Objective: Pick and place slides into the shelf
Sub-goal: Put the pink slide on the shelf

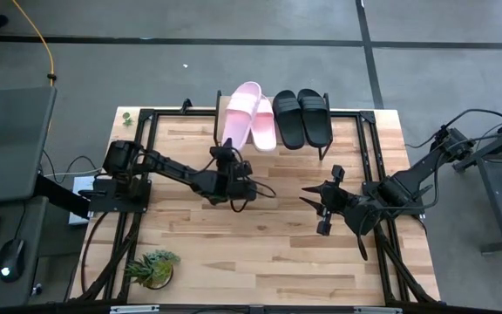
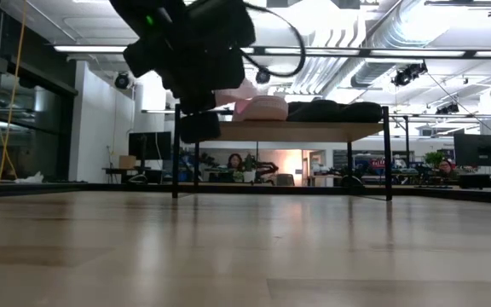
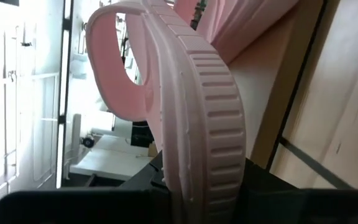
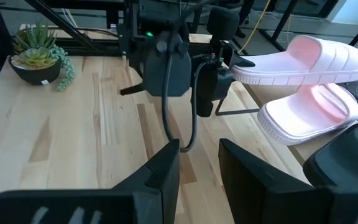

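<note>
Left gripper (image 1: 231, 155) is clenching a light pink slide sandal (image 1: 240, 114) by its heel — lowering it onto the light-wood, black-legged shelf (image 1: 316, 149), beside the pink one (image 4: 309, 116) already at the shelf's left end; right gripper (image 1: 314, 202), fingers released, is waiting over the tabletop's mid-right.

Two pink slides (image 1: 251, 115), two black slides (image 1: 302, 117), one shelf (image 1: 272, 146), one plant (image 1: 151, 268), two tools.

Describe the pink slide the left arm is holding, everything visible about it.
The light pink foam-like slide sandal has one wide strap and a ribbed sole edge. The left pincer is shut on its heel end, holding it over the wood-topped shelf, overlapping the second pink slide already lying there; whether they touch cannot be told.
</note>
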